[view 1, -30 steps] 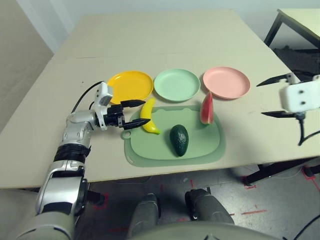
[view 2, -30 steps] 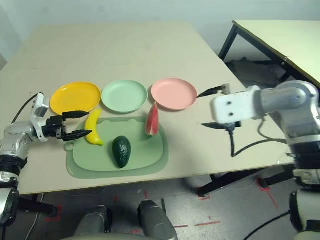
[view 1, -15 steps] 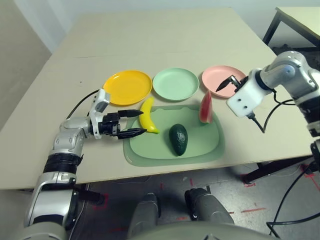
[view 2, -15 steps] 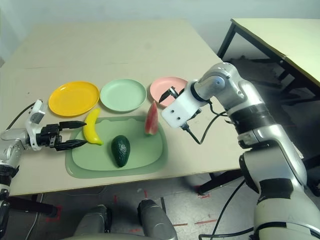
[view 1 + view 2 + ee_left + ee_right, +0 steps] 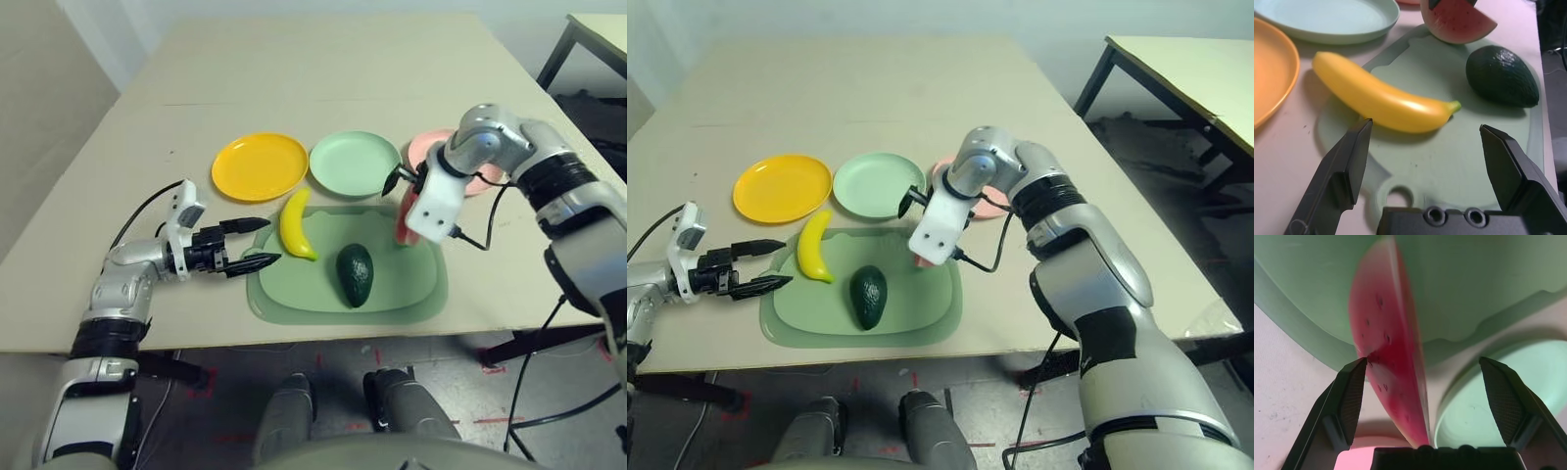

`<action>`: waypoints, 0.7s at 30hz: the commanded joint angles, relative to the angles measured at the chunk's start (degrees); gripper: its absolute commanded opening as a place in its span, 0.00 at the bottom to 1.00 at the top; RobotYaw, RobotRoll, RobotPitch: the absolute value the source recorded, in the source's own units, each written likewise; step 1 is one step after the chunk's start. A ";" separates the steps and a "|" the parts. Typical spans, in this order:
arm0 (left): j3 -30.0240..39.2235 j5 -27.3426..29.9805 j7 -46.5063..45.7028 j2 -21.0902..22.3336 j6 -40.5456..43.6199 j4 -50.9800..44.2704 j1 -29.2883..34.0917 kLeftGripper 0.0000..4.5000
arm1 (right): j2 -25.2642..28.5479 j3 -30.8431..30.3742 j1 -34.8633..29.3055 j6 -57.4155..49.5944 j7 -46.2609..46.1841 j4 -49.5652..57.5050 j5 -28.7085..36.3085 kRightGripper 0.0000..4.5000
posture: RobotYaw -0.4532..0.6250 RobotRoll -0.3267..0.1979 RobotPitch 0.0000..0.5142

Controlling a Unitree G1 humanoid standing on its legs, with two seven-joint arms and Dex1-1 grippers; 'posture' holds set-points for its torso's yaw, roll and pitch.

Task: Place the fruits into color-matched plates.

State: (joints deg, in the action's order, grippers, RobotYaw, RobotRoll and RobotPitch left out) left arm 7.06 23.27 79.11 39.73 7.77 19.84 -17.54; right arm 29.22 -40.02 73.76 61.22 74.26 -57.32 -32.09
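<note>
Pale surface (image 5: 323, 78) w/ three plates in a row at the far side; yellow plate (image 5: 261, 165) at 9 o'clock of the mint plate (image 5: 354, 164), pink plate (image 5: 485, 180) at 3 o'clock of it, partly hidden by the R arm. Green mat (image 5: 294, 294) lies just at 6 o'clock of the plates, all three fruits on it; banana (image 5: 295, 226) at its 10 o'clock corner, one end poking past the mat edge toward the yellow plate; avocado (image 5: 355, 275) near the middle; watermelon wedge (image 5: 1388, 362) standing on edge at the 2 o'clock corner. R gripper (image 5: 1425, 382) points steeply down over the wedge, jaws spread wide; the wedge sits between them, close to one finger (image 5: 1349, 396), well apart from the other; not gripped. L gripper (image 5: 257, 243) hovers low at the mat's 9 o'clock edge, roughly level, aimed at the banana; jaws released wide, nothing in them, tips short of the fruit.
</note>
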 commanded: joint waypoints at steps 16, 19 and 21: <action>1.79 1.85 -1.51 2.21 -0.34 -4.45 2.55 1.00 | -1.11 -3.49 -0.98 -2.00 -1.16 -5.44 -4.56 0.83 | 0.48 0.62 0.27; 1.28 1.60 -1.06 2.13 -0.67 -3.87 1.99 1.00 | -0.92 -3.55 -1.17 -2.39 -1.49 -5.67 -4.93 0.58 | 0.47 0.62 0.27; 0.99 1.40 -0.58 2.22 -1.01 -3.54 1.81 1.00 | -0.83 -3.29 -1.13 -2.60 -1.18 -5.79 -4.56 0.47 | 0.47 0.62 0.27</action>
State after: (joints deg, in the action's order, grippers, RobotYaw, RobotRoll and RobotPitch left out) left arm 8.76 25.01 77.80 41.59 7.36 16.11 -15.75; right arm 28.53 -42.95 73.47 58.82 72.76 -62.70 -36.37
